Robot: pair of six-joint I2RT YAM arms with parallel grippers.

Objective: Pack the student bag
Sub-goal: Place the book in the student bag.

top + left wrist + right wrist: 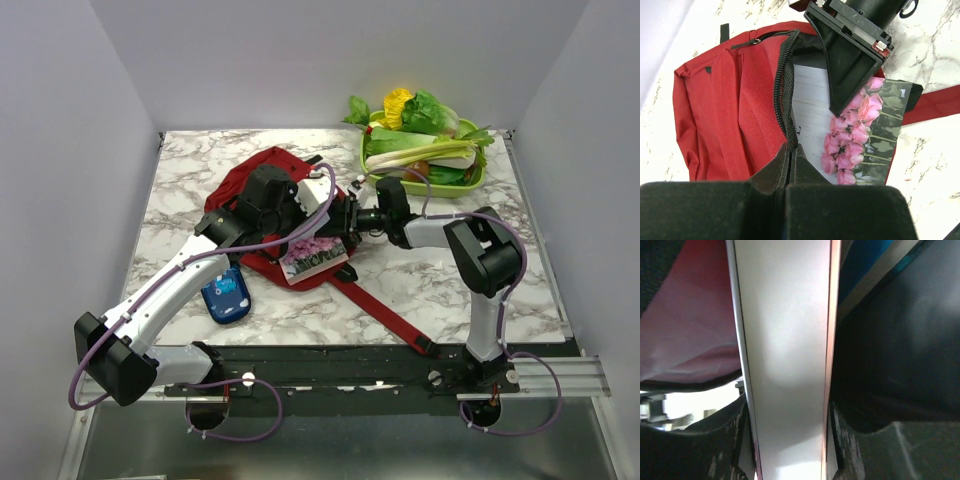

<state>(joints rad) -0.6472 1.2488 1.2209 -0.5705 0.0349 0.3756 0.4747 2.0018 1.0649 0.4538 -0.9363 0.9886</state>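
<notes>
The step in hand looks like sliding the book with the pink-rose cover into the main compartment of the student bag. The bag lies flat at the middle of the worktop, its mouth facing the right arm. The left end effector is pinched together on the black zip edge and lifts that lip so the black lining shows. The right end effector is clamped on the book. Its wrist view shows a finger against each cover, with no gap visible.

To do this well, the left arm should hold the lip high and taut. The right arm should push the book in flat along the lining, spine first, so no corner catches the zip teeth. About half of the book is already under the lip. The rose end sticks out across the bag's lower edge, so the bag lies directly ahead of the right end effector and touches the left.
</notes>
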